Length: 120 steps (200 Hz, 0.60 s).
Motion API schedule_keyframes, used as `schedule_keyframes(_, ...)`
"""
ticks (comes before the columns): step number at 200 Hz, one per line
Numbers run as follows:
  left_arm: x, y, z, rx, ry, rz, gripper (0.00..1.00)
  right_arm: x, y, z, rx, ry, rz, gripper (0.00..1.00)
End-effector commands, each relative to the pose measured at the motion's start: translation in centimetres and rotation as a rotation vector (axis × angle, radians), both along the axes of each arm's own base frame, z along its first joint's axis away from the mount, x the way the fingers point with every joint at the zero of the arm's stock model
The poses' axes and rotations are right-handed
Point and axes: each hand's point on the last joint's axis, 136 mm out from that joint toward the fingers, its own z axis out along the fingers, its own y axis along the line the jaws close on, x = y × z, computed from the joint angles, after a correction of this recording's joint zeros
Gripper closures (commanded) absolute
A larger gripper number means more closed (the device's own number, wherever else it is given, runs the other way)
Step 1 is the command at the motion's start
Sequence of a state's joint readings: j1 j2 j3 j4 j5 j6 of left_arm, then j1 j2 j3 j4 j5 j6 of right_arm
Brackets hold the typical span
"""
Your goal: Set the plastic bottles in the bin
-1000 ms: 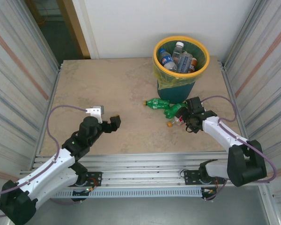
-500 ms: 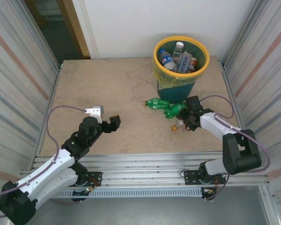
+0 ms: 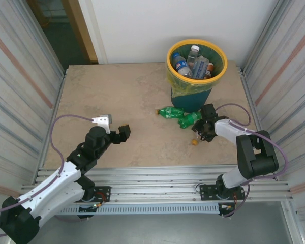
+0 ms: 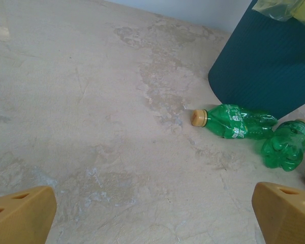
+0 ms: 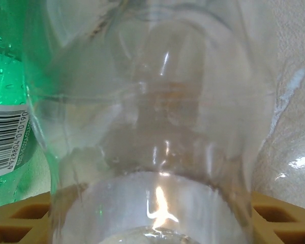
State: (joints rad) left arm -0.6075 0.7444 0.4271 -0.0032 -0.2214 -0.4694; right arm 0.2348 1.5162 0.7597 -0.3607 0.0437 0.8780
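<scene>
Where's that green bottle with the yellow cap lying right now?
In the top view the yellow-capped green bottle lies on its side at the foot of the bin, a second green bottle just right of it.

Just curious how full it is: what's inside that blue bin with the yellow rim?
Inside the bin lie several plastic bottles, among them a blue-labelled bottle and a white-capped bottle. Whatever lies beneath them, and the bin's bottom, is covered.
</scene>
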Motion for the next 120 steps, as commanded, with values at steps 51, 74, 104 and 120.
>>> schedule_keyframes(51,0.2,0.8,-0.6,0.007,0.007,0.036,0.01,-0.3,-1.8,2.9,-0.065,-0.028,0.007,0.54)
schedule_keyframes(74,0.1,0.9,-0.9,0.007,0.010,0.040,0.01,-0.3,-2.9,5.5,-0.112,-0.077,0.022,0.55)
schedule_keyframes(104,0.1,1.0,-1.0,0.007,0.012,0.041,0.01,-0.3,-4.6,10.5,-0.195,-0.158,0.043,0.55)
schedule_keyframes(120,0.1,1.1,-1.1,0.005,0.011,0.043,0.01,-0.1,-5.4,14.0,-0.236,-0.227,0.058,0.55)
